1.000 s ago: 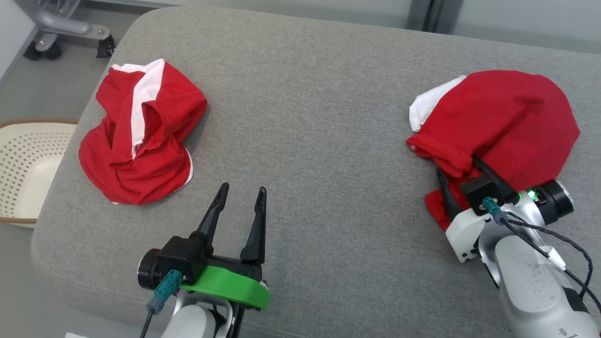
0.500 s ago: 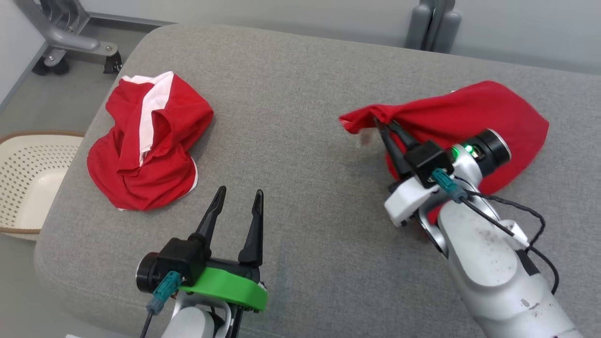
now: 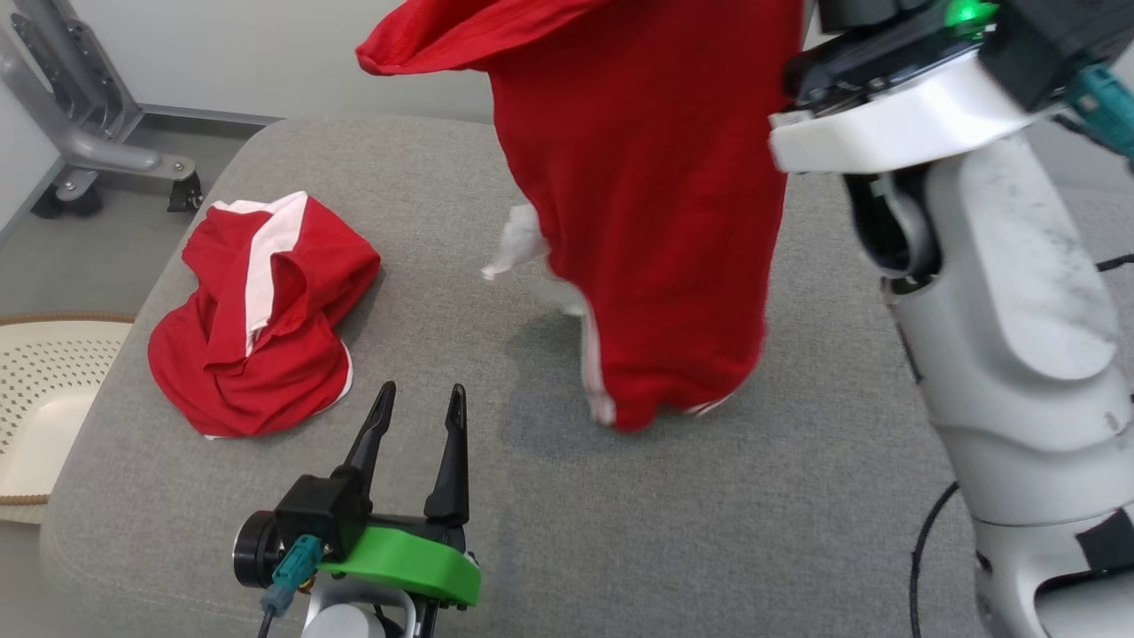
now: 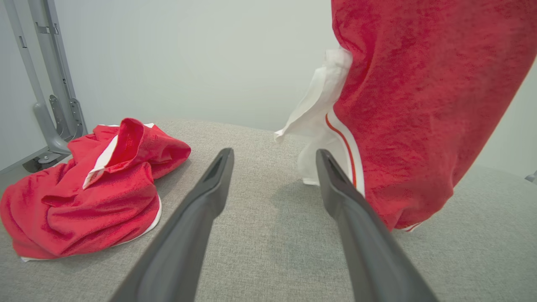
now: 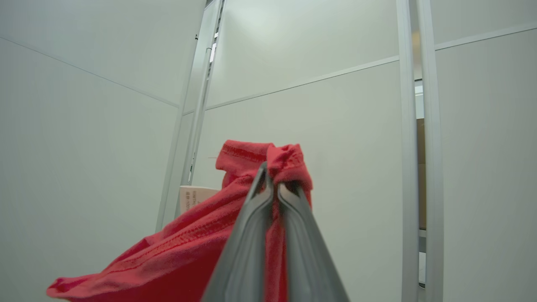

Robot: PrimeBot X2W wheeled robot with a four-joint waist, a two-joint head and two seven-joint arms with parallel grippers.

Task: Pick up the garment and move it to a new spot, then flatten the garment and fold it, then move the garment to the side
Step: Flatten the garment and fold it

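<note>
The right gripper (image 5: pixel 272 184) is clenched on a fold of the red fabric garment with white trim (image 3: pixel 647 221). The garment hangs in mid-air over the grey upholstered cushion (image 3: pixel 709 514); whether its hem touches, I can't tell. The left gripper (image 3: pixel 423 390) sits low, fingers spread, grasping nothing. A second crumpled red and white garment (image 3: pixel 257 328) lies on the cushion's left side.

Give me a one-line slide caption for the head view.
Right gripper holds a red garment aloft over the grey cushion; open left gripper sits near a crumpled garment.
</note>
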